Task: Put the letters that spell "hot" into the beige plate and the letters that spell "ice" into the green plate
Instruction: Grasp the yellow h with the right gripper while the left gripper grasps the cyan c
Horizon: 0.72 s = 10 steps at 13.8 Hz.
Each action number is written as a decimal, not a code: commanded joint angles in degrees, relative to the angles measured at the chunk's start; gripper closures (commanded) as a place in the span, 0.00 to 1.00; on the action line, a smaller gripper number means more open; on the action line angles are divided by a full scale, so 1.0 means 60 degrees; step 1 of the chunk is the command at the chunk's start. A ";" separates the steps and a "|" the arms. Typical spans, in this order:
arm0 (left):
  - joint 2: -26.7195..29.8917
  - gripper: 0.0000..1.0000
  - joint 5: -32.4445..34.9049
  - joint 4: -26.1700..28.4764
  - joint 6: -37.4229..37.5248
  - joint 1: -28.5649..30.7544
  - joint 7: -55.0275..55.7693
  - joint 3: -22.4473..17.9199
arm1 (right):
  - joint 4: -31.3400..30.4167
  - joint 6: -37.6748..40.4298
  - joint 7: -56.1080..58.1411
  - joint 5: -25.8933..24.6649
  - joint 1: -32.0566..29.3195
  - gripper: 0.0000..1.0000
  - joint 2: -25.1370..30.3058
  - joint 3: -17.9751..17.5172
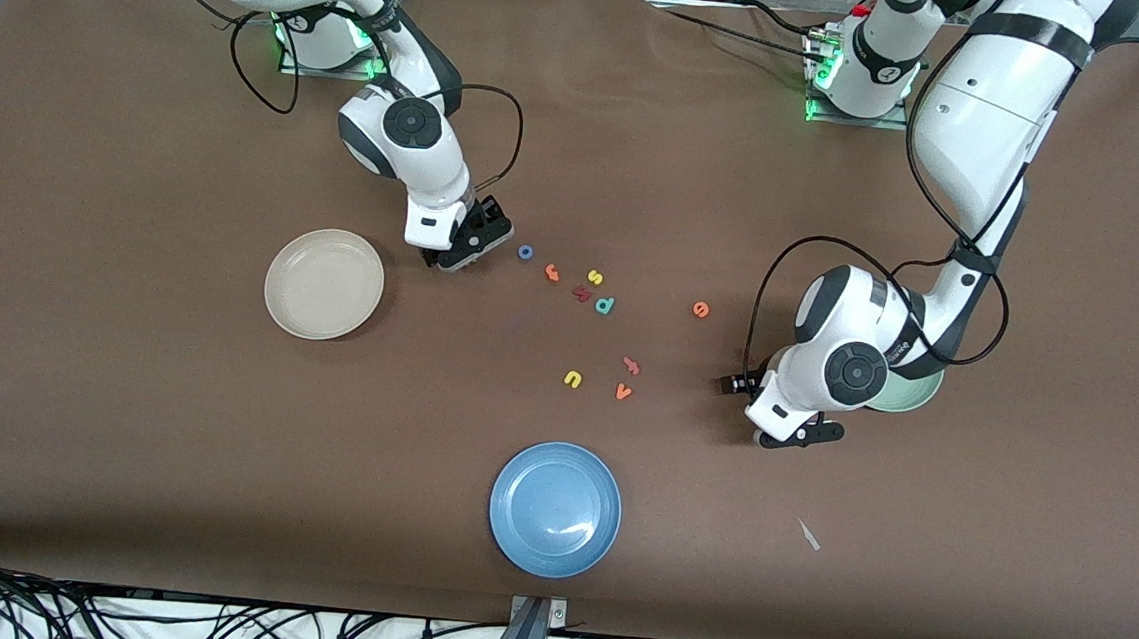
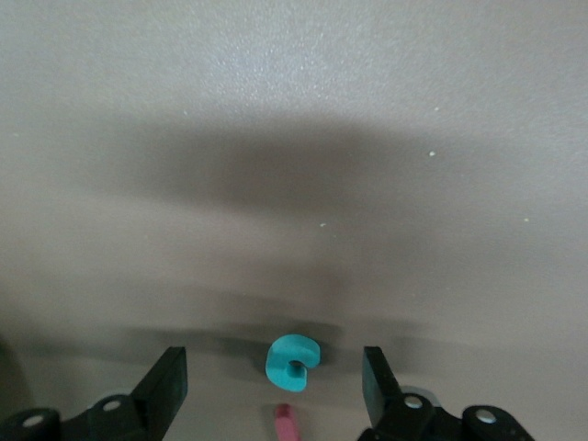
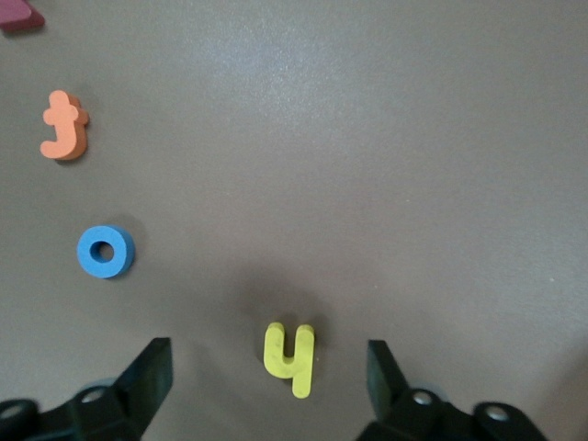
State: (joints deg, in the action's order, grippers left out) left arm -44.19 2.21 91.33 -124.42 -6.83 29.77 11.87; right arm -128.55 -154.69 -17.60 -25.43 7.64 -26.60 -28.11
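Your right gripper (image 3: pixel 266 372) stands open around the yellow h (image 3: pixel 290 356) on the brown table (image 1: pixel 121 428), beside the beige plate (image 1: pixel 323 283). Your left gripper (image 2: pixel 274 381) straddles the teal c (image 2: pixel 292 361), fingers apart, near the green plate (image 1: pixel 915 394).

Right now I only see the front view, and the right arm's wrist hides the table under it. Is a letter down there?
Observer: Yes, the yellow h lies flat on the table between the right arm's open jaws, untouched.
Operator: And under the left arm?
Observer: The teal c lies between the left arm's open jaws, touching neither jaw.
Operator: Anything beside the c?
Observer: A reddish bar, probably the i, lies close beside it, just apart from it.
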 commanded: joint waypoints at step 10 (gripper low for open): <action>-0.0092 0.50 0.0144 -0.0017 -0.0021 -0.0224 0.0107 -0.0088 | -0.0328 -0.0878 0.0033 -0.0245 -0.0086 0.29 -0.0298 0.0188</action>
State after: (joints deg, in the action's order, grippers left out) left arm -44.62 2.22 91.18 -124.71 -6.99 29.85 11.87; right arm -129.29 -157.44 -17.59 -25.50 7.63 -28.15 -27.26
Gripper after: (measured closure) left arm 0.480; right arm 0.242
